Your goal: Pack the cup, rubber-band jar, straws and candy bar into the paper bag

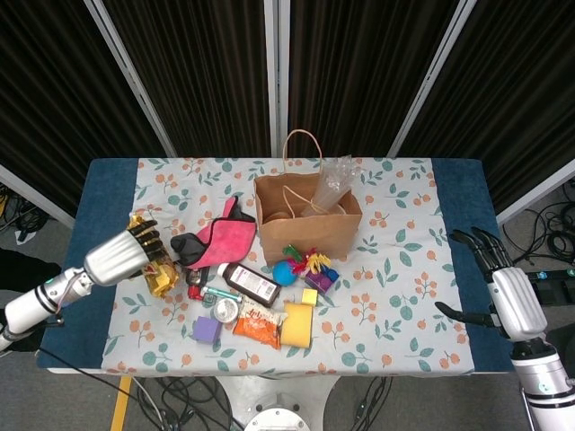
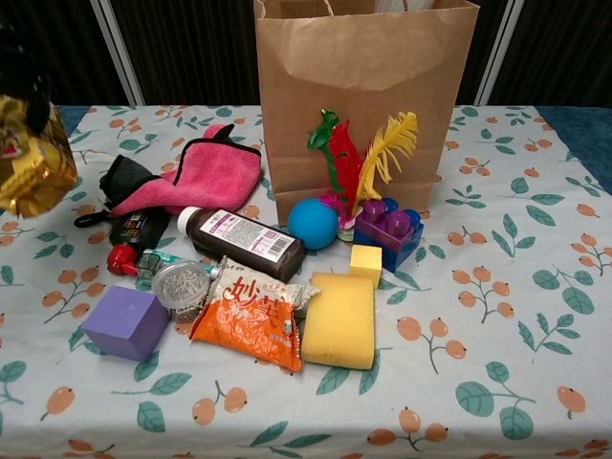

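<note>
My left hand (image 1: 123, 254) grips the gold-wrapped candy bar (image 1: 158, 269) and holds it above the table's left side; in the chest view the candy bar (image 2: 34, 158) hangs at the far left edge. The brown paper bag (image 1: 308, 218) (image 2: 364, 92) stands upright at the middle back. A clear packet of straws (image 1: 333, 182) sticks out of its top. A small round jar with a silvery lid (image 1: 225, 310) (image 2: 181, 285) lies among the clutter in front. My right hand (image 1: 505, 292) hovers open at the table's right edge, holding nothing. No cup is plainly visible.
In front of the bag lie a pink cloth (image 2: 205, 172), a brown bottle (image 2: 243, 240), an orange snack packet (image 2: 256, 316), a yellow sponge (image 2: 339, 320), a purple cube (image 2: 124, 322), a blue ball (image 2: 313, 224), coloured feathers (image 2: 361, 158) and purple blocks (image 2: 388, 229).
</note>
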